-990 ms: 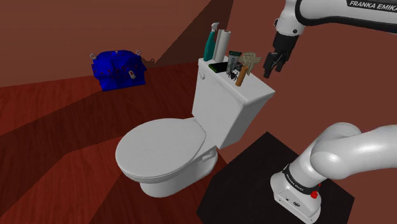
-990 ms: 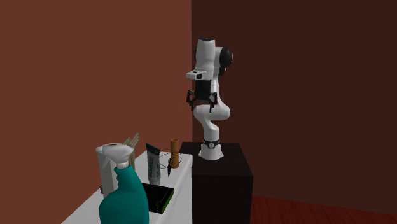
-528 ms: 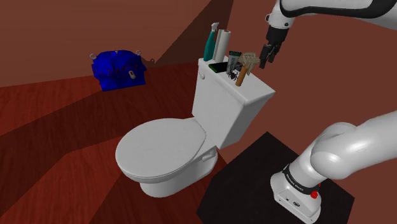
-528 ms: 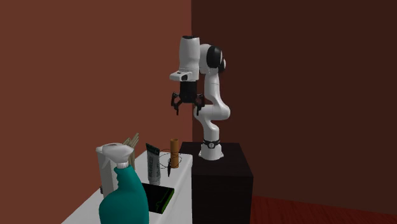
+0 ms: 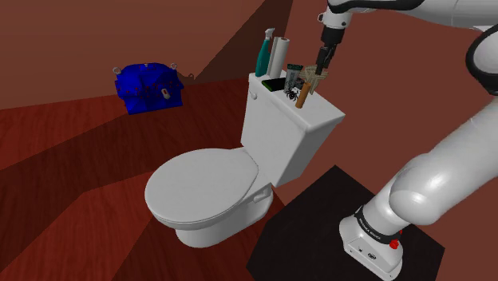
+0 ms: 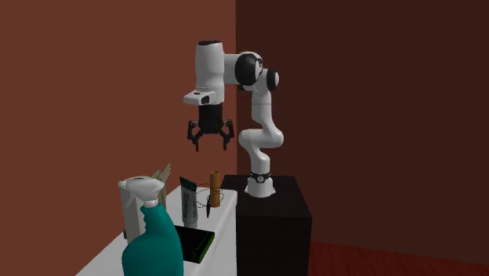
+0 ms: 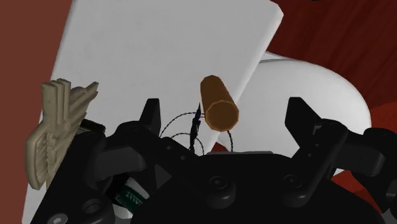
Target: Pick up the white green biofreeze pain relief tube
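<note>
Hand (image 6: pixel 209 143) open: you see its two fingers (image 7: pixel 151 116) standing well apart and clasping nothing, high above the lid (image 5: pixel 313 114) of a white toilet (image 5: pixel 203 191). Tube (image 6: pixel 189 204): a flat, pale grey-white body with dark print and a dark top edge, standing upright on the lid. In the shoulder view you find it near a black box (image 5: pixel 274 83) and a brown handle (image 5: pixel 303 96), with a beige comb (image 7: pixel 57 127) just beside. In the wrist view the handle lies between the fingers, untouched. A green-and-white patch low beside the hand's body may be the tube, though you cannot tell for certain. A teal bottle (image 6: pixel 153 235) stands at the lid's other end.
</note>
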